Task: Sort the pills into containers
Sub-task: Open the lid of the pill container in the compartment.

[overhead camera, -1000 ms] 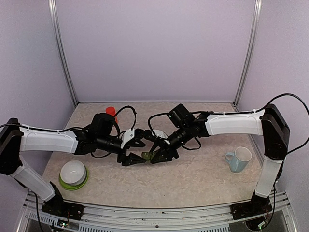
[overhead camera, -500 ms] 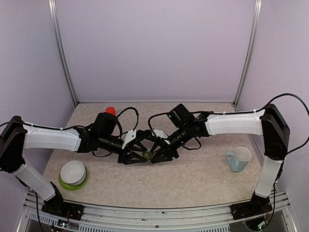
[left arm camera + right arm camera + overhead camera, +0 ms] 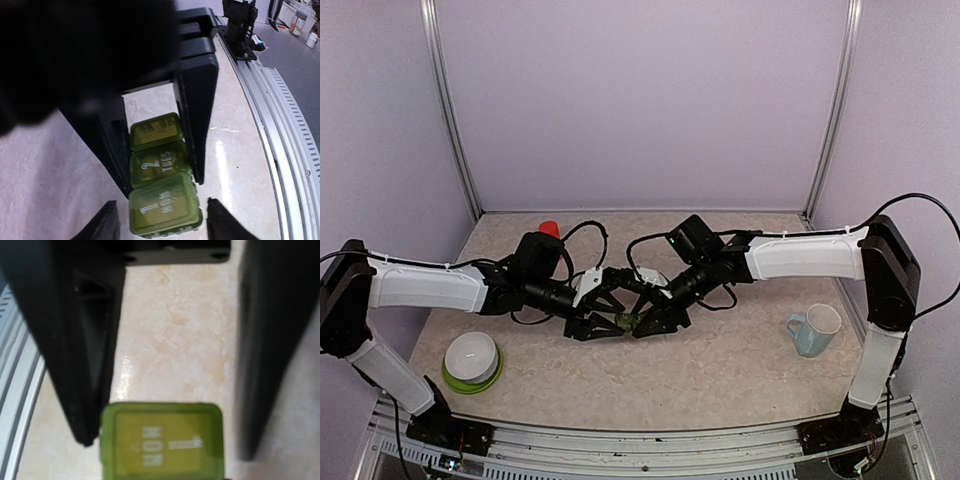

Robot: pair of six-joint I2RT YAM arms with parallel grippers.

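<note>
The containers (image 3: 625, 322), a small green strip of three joined lidded compartments, are held above the table between my two grippers. In the left wrist view the strip (image 3: 160, 185) shows lids marked 1 and 2. My left gripper (image 3: 603, 322) is open, and its fingertips (image 3: 106, 222) flank the strip's near end without touching it. My right gripper (image 3: 642, 322) is shut on the containers, with its fingers (image 3: 197, 115) pressed against both sides of the far two compartments. In the right wrist view one compartment (image 3: 161, 442) sits between the left gripper's open fingers (image 3: 75, 350). No pills are visible.
An orange-red bottle (image 3: 549, 229) stands behind the left arm. A white bowl on a green plate (image 3: 472, 360) sits at the front left. A pale blue mug (image 3: 815, 330) stands at the right. The metal rail (image 3: 280, 150) runs along the table's near edge.
My left gripper has slid a little to the right, so that its fingertips now lie round the strip's end. The right arm and the strip have stayed in place.
</note>
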